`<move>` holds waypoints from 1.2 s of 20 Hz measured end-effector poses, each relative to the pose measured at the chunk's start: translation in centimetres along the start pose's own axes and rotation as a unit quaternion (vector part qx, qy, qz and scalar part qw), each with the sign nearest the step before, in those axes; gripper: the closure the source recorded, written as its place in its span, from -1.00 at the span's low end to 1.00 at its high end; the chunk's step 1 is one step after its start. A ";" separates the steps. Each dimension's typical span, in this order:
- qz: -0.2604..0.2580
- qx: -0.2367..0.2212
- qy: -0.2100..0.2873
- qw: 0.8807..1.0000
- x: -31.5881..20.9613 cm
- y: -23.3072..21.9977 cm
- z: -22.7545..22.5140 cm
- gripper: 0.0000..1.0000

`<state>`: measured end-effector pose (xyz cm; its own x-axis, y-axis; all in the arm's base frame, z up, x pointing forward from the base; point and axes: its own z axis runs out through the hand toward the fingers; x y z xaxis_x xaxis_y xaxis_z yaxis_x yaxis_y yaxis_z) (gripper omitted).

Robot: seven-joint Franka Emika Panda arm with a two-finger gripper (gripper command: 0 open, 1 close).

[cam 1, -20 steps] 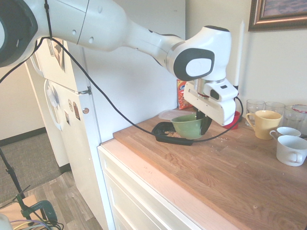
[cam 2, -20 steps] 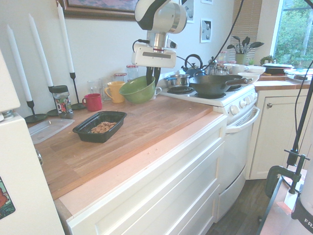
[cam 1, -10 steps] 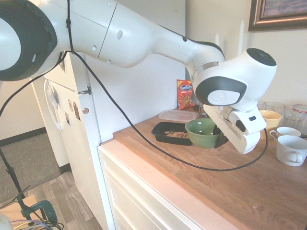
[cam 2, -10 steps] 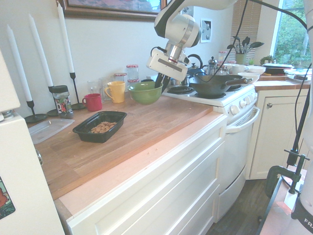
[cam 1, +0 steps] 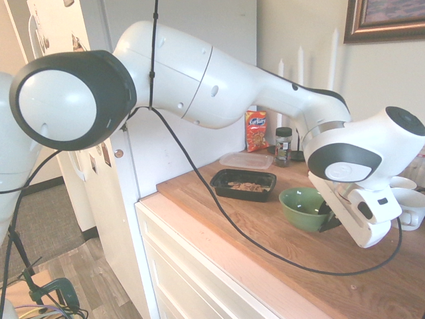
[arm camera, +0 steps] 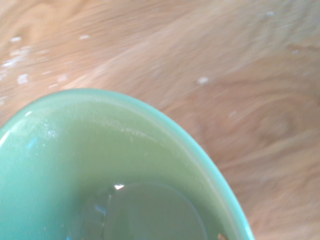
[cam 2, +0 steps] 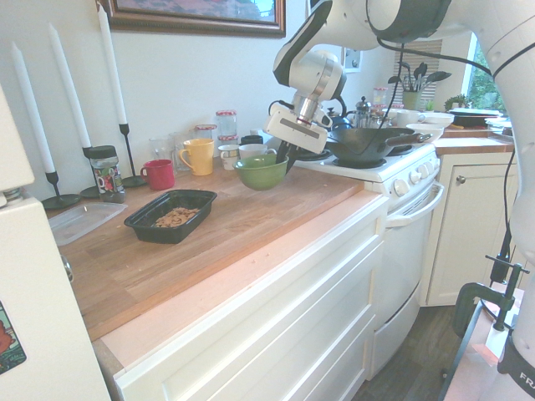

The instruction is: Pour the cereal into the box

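- The white Franka arm has carried the green bowl (cam 1: 303,207) away from the black box (cam 1: 243,184) over the last second and brought it down close to the wooden counter (cam 1: 279,246), well apart from the box on the stove side; a second ago the bowl hung tilted right at the box.
- The gripper (cam 2: 287,154) stays clenched on the bowl's rim, its fingers shut tight on the edge nearest the stove.
- The box sits on the counter in front of the clear lidded container (cam 1: 246,159), and the cereal (cam 2: 176,217) lies inside it as a small tan heap, so the pour looks done and the bowl is being set aside.
- The wrist view shows the bowl's inside nearly bare, with what may be one stray flake at the rim.
- Counted across both exterior views, largest first: one arm, one counter, one box, one clear container, one green bowl.
- Beyond the box by the wall: three white candles (cam 2: 32,100), one orange-red snack bag (cam 1: 255,130), one yellow mug (cam 2: 196,156), one red cup (cam 2: 158,174), one dark-lidded jar (cam 2: 104,173).
- Near the bowl are white mugs; their number is unclear, since the arm hides part of them.
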<state>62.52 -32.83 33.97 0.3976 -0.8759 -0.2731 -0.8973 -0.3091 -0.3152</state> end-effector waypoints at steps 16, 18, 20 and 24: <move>0.004 -0.007 -0.007 1.000 2.0 0.0 1.1 -1.00; 0.002 -0.005 -0.003 1.000 1.9 -0.2 0.8 -1.00; -0.006 -0.010 0.005 1.000 1.4 -0.6 0.2 -1.00; -0.026 -0.033 0.045 0.998 -0.7 -2.2 -1.6 -1.00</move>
<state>63.95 -32.12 36.32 0.4281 -0.8869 -0.1737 -0.8876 -0.3764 -0.2657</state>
